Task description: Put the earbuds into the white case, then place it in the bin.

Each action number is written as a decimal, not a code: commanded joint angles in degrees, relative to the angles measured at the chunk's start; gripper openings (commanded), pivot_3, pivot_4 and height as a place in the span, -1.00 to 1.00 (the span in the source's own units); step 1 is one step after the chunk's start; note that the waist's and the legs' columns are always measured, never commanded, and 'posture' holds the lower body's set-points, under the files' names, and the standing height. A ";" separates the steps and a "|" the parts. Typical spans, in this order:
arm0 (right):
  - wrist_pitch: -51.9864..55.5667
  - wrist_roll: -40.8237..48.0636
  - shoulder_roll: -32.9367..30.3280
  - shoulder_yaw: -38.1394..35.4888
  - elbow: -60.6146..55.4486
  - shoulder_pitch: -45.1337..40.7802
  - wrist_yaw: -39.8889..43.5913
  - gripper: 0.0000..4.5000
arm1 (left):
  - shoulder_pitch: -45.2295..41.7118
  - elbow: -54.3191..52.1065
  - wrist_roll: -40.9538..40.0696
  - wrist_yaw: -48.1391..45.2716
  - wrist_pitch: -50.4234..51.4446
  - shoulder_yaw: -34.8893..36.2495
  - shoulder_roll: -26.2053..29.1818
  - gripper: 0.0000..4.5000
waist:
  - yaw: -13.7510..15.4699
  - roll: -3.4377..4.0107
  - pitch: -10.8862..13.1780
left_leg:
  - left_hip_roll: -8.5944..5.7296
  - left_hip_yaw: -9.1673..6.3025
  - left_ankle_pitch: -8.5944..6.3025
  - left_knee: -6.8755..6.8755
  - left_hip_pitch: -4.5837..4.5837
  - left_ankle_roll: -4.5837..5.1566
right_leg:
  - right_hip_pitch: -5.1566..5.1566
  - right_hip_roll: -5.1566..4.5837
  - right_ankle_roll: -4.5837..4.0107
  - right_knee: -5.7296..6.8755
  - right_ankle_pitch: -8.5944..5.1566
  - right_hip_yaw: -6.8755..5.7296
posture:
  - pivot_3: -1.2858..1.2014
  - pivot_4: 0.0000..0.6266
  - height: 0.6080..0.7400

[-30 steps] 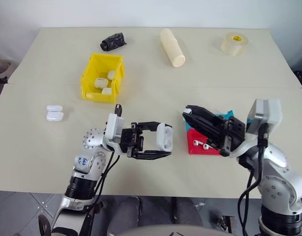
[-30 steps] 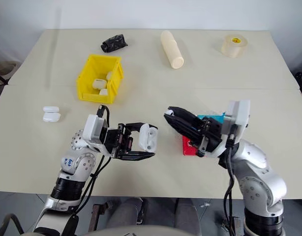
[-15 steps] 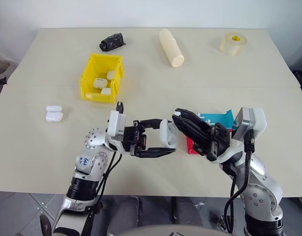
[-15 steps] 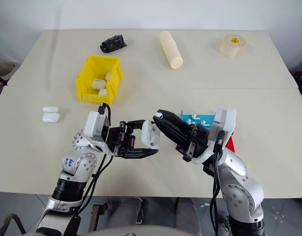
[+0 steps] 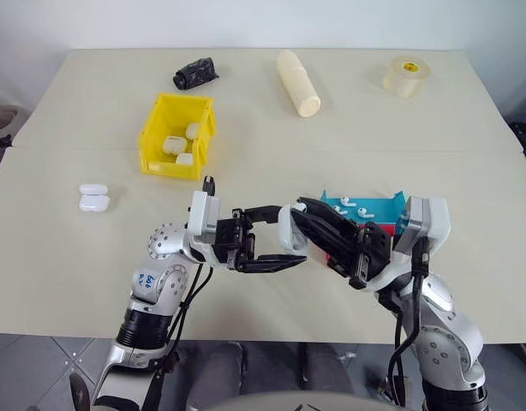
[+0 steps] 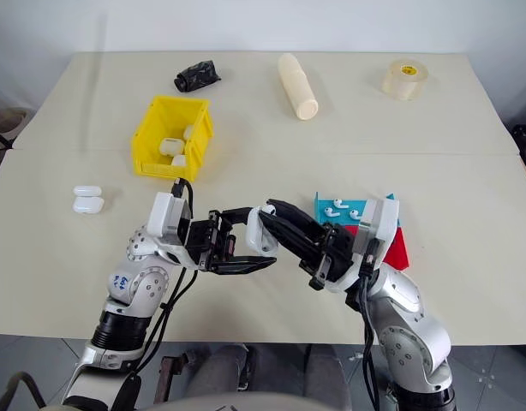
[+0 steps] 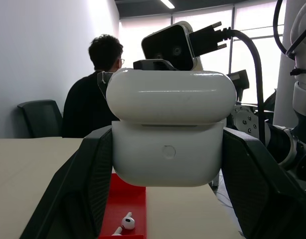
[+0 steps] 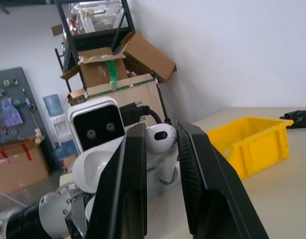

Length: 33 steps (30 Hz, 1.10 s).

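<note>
Since a second before, we saw the right arm swing leftward from over the red tray (image 6: 397,250) until the right gripper (image 5: 290,208) met the white case (image 5: 286,231); the left arm kept its place.

On the table (image 5: 263,111), the bin (image 5: 177,134) stood at the far left and already held several white cases. One more case (image 5: 94,197) lay on the table to its left. The blue tray (image 5: 379,207), just behind the red one on the right, carried loose earbuds (image 5: 347,203); further ones lay in the red tray.

The left gripper (image 5: 280,246) was clamped on the white case, held in the air near the middle of the table's near edge, with its lid hinged up. In the right wrist view, the right gripper's fingers (image 8: 130,174) pinched a single earbud (image 8: 161,138) just over the open case.

We judged the task to be in its first stage: one earbud was poised at the case but not seated. Inserting it, fetching the second, closing the lid and carrying the case to the bin all remained.
</note>
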 commanded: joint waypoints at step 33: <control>-6.39 -2.49 -6.64 -1.32 3.69 0.69 4.99 0.99 | -2.03 -1.75 -1.63 0.16 -0.10 0.50 -1.69 0.25 | 0.10 0.00 0.00 | 0.02 0.00 0.00 -0.03 0.02 0.00 | 0.02 0.02 -0.01 -0.05 0.00 0.03 | 0.03 -0.52 1.00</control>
